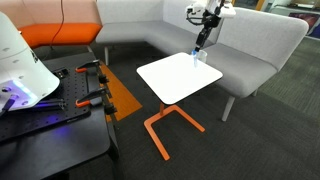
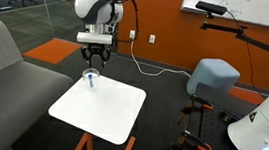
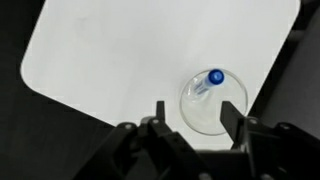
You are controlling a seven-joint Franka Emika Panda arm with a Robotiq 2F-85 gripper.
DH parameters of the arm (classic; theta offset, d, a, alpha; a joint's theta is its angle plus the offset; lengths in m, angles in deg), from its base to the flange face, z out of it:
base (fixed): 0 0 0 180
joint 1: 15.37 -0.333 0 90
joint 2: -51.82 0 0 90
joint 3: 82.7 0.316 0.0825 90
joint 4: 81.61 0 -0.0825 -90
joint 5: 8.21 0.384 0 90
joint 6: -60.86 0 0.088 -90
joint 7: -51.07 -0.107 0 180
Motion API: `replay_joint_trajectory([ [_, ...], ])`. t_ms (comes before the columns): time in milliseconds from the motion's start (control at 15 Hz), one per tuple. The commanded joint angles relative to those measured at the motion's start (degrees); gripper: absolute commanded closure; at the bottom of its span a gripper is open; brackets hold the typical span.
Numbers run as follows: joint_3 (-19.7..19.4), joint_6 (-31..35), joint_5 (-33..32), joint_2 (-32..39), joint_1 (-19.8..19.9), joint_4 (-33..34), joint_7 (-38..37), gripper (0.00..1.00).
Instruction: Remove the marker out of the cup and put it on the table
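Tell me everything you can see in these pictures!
table: 1, white top with orange legs, in the middle of the floor
cup: 1, clear, at a corner of the table
marker: 1, blue, standing tilted inside the cup
sofa: 1, grey, wrapping behind the table
orange seat: 1, orange, beside the sofa
workbench: 1, black, near the table, with tools on it
whiteboard: 1, white, on the orange wall
arm: 1, white, reaching over the table's corner
claw: 1, black, open, over the cup
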Motion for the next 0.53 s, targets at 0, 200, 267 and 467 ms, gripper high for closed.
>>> replay_joint_trajectory([
  [0, 0.7, -4.9, 1.5, 3.7, 1.0, 6.5, -1.4, 0.53],
  [200, 0.9, -6.2, 2.1, 6.2, 1.1, 10.0, -1.8, 0.53],
  [267, 0.9, -7.0, 2.2, 7.0, 1.1, 11.2, -1.9, 0.51],
  [467, 1.2, -9.3, 2.2, 9.6, 1.2, 14.7, -2.8, 0.54],
])
